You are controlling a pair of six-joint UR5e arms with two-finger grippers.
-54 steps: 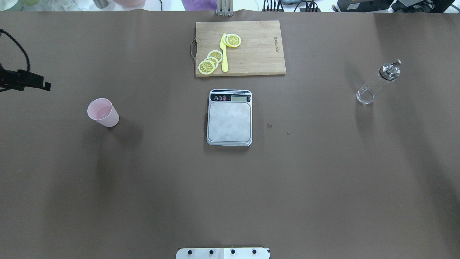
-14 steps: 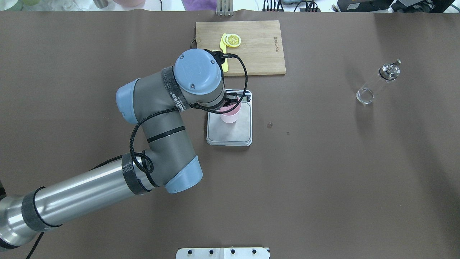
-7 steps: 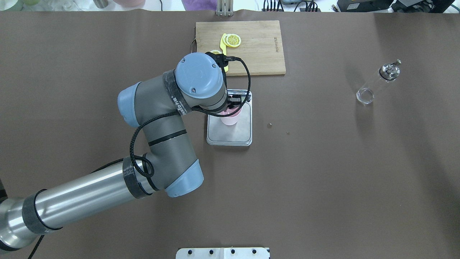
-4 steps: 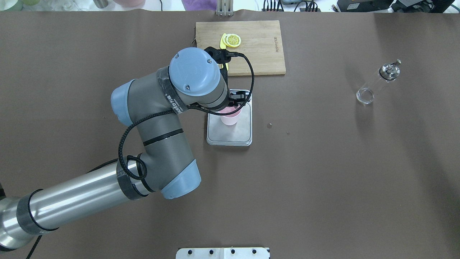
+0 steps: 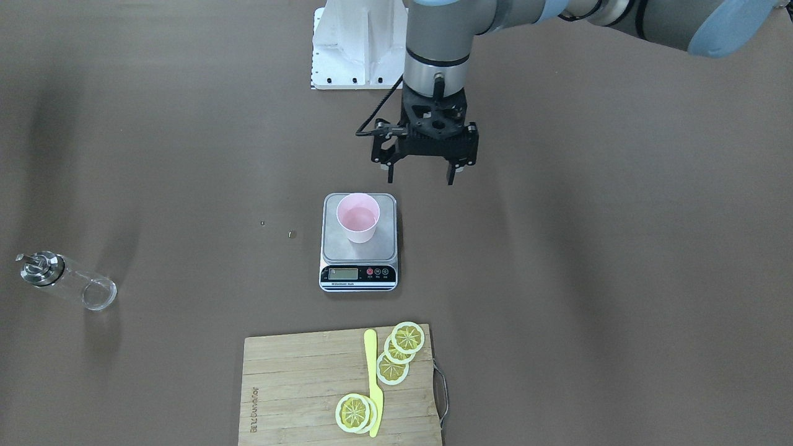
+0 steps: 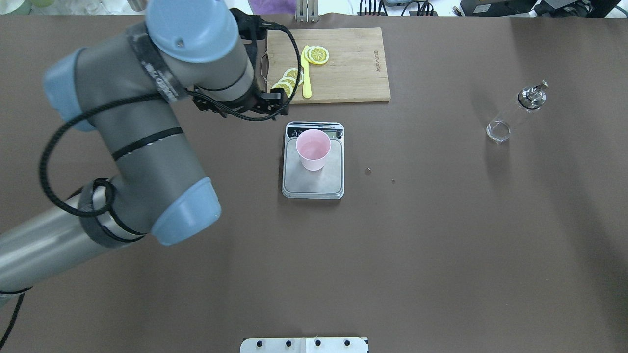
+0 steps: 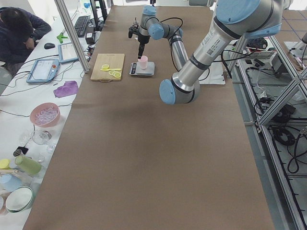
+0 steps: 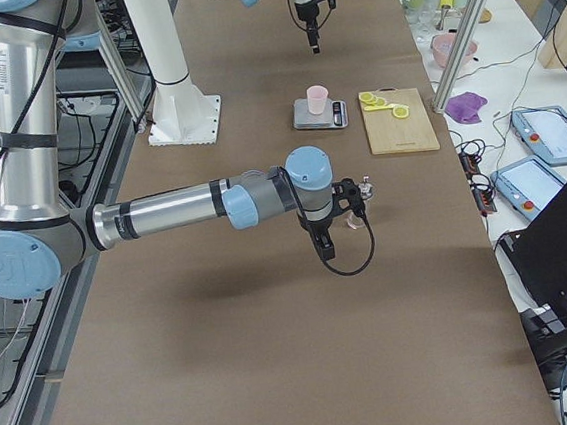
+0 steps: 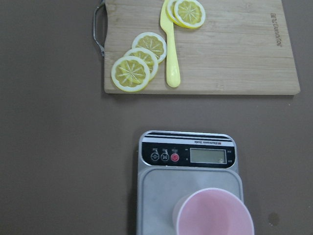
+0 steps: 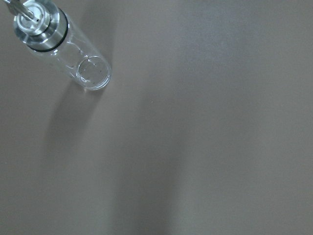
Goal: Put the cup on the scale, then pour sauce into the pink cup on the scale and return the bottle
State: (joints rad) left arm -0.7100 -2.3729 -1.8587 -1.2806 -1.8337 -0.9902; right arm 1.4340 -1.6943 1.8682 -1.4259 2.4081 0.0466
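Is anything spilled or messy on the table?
Nothing is spilled. The cup stands upright on the scale, a bit toward its display end. The only odd bits are two tiny specks on the table beside the scale, too small to tell what they are.

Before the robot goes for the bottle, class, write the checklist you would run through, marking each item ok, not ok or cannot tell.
1. Cup upright on the scale platform: ok.
2. Left gripper open and clear of the cup: ok.
3. Bottle standing upright, untouched: ok.
4. Right gripper open for the grasp: cannot tell; only a side view shows it.
5. Sauce in the bottle: cannot tell; the glass looks clear.
6. Scale reading: cannot tell; the digits are too small.
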